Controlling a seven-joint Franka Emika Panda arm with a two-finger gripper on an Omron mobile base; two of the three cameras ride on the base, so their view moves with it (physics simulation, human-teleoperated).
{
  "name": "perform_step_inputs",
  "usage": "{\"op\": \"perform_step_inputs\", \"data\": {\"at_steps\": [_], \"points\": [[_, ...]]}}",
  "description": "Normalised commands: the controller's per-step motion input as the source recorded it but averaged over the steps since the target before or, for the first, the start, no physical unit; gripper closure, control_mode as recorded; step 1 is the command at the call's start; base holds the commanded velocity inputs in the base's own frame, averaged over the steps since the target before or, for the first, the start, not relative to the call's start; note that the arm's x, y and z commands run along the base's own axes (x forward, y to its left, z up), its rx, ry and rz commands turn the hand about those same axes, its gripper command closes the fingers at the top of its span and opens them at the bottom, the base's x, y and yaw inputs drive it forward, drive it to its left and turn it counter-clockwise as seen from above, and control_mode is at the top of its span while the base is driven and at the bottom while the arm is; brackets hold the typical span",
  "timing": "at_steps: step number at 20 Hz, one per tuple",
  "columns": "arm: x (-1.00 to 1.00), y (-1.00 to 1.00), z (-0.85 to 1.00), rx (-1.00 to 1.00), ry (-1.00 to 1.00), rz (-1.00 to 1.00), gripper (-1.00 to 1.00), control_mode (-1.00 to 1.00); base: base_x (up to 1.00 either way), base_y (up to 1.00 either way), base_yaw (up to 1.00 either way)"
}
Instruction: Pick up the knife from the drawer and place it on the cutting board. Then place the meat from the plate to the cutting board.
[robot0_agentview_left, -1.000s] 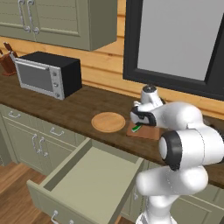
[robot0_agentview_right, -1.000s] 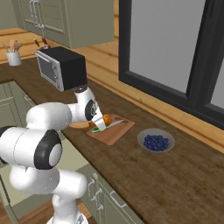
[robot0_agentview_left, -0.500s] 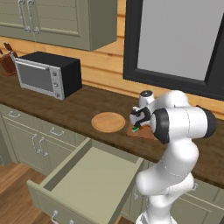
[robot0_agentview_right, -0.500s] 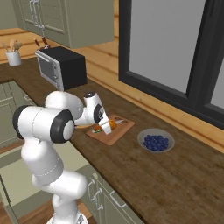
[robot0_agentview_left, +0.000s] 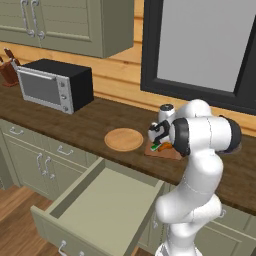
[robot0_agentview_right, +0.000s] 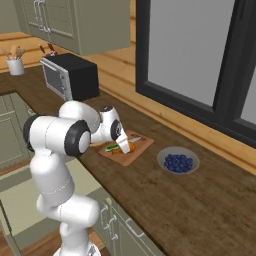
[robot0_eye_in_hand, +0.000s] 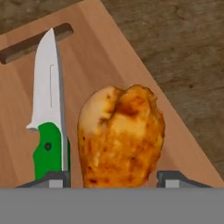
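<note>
In the left base view we are reaching our arm over the dark wooden counter, and our gripper is hanging just above the cutting board. A bit of green, the knife, and a bit of orange, the meat, are peeking out beneath the hand. The plate is sitting bare just beside the board on the microwave's side. The drawer is standing pulled out below the counter edge. The microwave is resting further along, with a knife block beyond it.

In the right base view we are holding the gripper over the cutting board, with the meat just beside it and the knife lying along the board. A bowl of blueberries is sitting near the board on the counter.

In the hand view we are looking straight down on the meat, which is lying on the cutting board between our two fingers. The fingers are standing spread wide on either side of it, gripping nothing. The knife is lying on the board just beside the meat, green handle toward us.
</note>
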Motion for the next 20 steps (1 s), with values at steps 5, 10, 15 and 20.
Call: {"op": "perform_step_inputs", "data": {"at_steps": [5, 10, 15, 20], "points": [[-0.18, 0.05, 0.07, 0.00, -0.13, 0.01, -1.00, -1.00, 0.00, 0.00, 0.00], [-0.55, 0.00, 0.45, 0.00, -0.04, 0.00, -1.00, -1.00, 0.00, 0.00, 0.00], [-0.65, 0.16, 0.53, 0.00, -0.01, 0.00, -1.00, -1.00, 0.00, 0.00, 0.00], [-0.48, 0.49, 0.69, 0.00, -0.12, 0.00, -1.00, -1.00, 0.00, 0.00, 0.00]]}}
